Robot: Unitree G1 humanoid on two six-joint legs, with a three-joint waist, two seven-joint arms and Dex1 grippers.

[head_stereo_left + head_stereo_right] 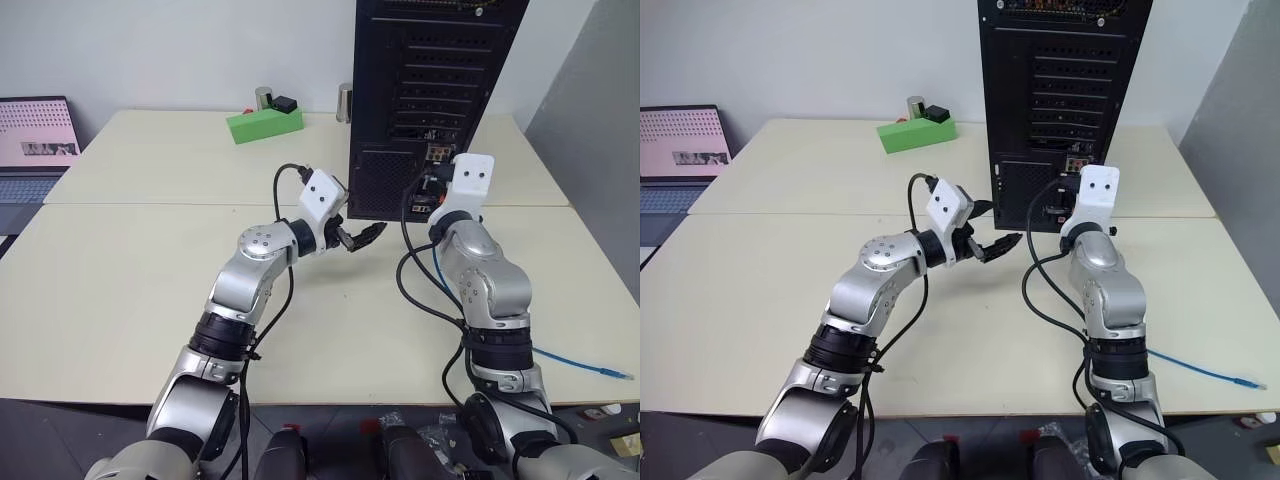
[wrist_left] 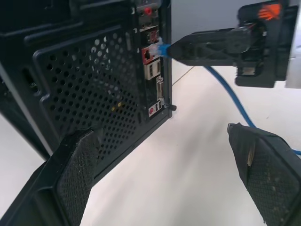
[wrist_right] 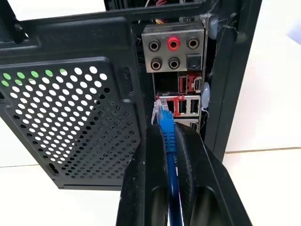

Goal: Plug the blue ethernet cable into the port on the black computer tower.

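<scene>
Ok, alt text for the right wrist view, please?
The right tool, shut on the blue cable, holds its clear plug at the socket panel on the back of the black computer tower. Round audio jacks, one red, sit above; a mesh grille is beside the panel.

1. computer tower (image 1: 430,90) is standing upright on the table (image 1: 130,290), at the far side toward the right, its rear panel facing the robot.
2. ethernet cable (image 3: 168,141) is running from between the right gripper (image 3: 165,134) fingers to the socket strip at the tower's rear; its plug tip is sitting at a port there.
3. cable's other end (image 1: 610,372) is lying near the table's near right edge.
4. left gripper (image 1: 362,237) is hovering just before the tower's lower grille, left of the right gripper.
5. block (image 1: 264,123) is sitting on the far table, left of the tower.
6. laptop (image 1: 35,150) is standing beyond the table's left edge.
</scene>
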